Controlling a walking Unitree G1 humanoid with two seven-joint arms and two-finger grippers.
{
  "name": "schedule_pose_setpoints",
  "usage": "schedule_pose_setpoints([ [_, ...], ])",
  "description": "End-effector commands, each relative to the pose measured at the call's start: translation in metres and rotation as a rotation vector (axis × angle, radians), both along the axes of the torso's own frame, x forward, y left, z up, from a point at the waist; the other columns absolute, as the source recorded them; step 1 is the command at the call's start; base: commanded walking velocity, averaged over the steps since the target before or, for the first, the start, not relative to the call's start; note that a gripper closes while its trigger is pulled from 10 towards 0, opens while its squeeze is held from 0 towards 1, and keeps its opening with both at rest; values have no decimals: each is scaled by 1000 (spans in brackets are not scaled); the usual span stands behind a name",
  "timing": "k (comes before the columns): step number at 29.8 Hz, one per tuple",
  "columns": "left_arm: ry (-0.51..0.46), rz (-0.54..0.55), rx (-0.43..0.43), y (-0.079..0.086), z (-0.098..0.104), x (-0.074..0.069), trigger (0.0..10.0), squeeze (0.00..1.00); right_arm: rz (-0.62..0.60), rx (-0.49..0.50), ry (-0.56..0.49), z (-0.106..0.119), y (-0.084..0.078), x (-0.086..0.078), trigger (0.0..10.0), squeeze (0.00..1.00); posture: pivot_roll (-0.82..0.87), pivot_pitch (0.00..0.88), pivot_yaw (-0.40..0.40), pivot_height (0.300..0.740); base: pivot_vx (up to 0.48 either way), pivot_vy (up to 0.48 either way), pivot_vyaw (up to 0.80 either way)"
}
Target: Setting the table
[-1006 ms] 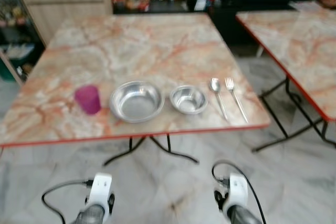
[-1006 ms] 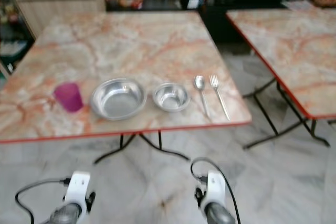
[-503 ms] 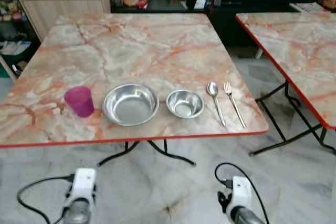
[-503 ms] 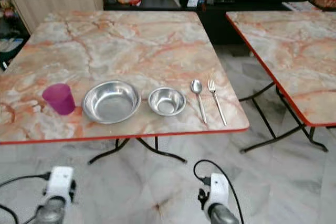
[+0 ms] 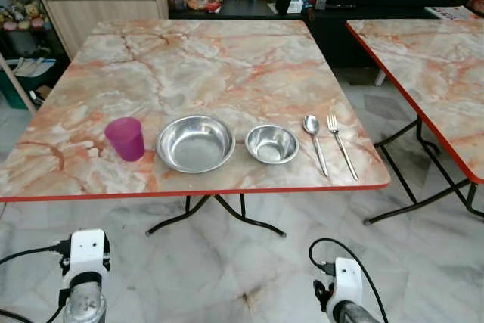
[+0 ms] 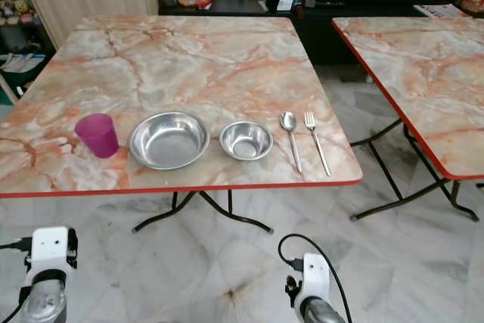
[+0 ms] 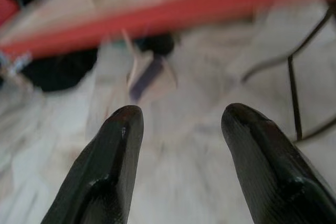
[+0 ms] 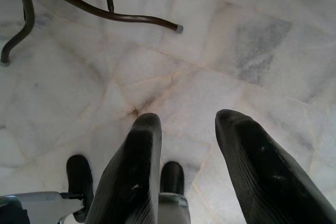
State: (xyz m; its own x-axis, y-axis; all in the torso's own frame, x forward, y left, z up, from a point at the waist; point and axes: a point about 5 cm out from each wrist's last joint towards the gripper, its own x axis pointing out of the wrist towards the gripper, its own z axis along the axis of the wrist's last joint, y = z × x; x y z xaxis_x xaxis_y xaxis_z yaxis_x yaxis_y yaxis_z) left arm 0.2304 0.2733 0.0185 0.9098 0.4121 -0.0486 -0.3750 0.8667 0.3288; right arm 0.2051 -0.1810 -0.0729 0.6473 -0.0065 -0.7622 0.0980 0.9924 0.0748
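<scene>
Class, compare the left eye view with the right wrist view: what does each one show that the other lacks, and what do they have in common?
The left eye view alone shows the tabletop with the purple cup, large steel bowl, small steel bowl, spoon and fork in a row near its front edge. The right wrist view alone shows the right claw, its two black fingers apart and holding nothing, pointing down, and the robot's foot. Both share the pale marble floor and the table's dark curved legs.
</scene>
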Motion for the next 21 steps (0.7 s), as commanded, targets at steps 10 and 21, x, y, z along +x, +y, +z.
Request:
schedule_pose_setpoints([
  [10,-274,-50,-91,-20,55,8,10000,0,27,-15,8,0,-3,0,10000,0,182,132,-70,740,0,0,0],
  [21,-349,-269,-273,-60,95,37,10000,0,29,-9,3,0,0,0,10000,0,164,129,-60,740,0,0,0],
])
